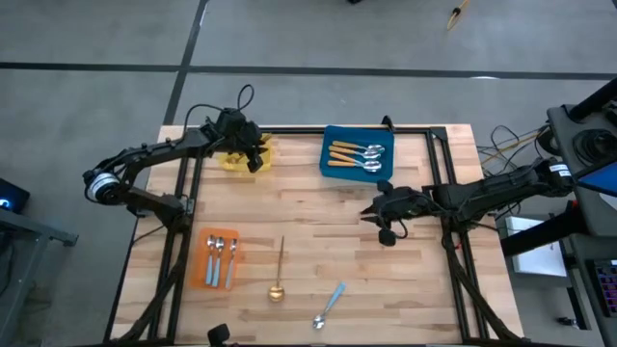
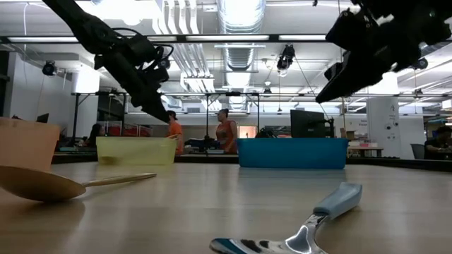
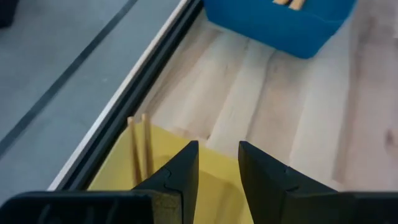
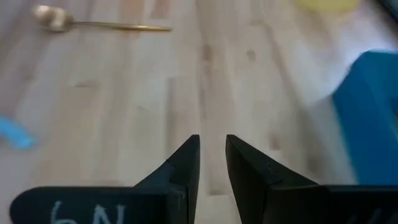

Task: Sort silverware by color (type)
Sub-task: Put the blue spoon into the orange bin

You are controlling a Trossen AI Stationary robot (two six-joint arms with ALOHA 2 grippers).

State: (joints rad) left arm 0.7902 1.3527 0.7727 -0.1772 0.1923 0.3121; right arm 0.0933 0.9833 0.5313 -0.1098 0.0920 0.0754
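My left gripper (image 1: 253,154) hovers open over the yellow tray (image 1: 234,159) at the table's far left. Thin gold handles (image 3: 140,149) lie in that tray just beside the fingers (image 3: 180,174). My right gripper (image 1: 371,210) hangs above the bare table right of centre, its fingers (image 4: 186,165) a narrow gap apart with nothing between them. A gold spoon (image 1: 280,270) lies flat near the front, also seen as the gold spoon (image 4: 56,18) in the right wrist view. A blue-handled spoon (image 1: 330,306) lies flat at the near edge. Both are far from either gripper.
The blue tray (image 1: 333,172) at the far middle holds orange-handled spoons (image 1: 355,154). The orange tray (image 1: 204,258) at the near left holds blue-handled spoons (image 1: 224,258). A black frame rail (image 1: 183,193) runs along each side of the table. People stand in the room beyond (image 2: 226,134).
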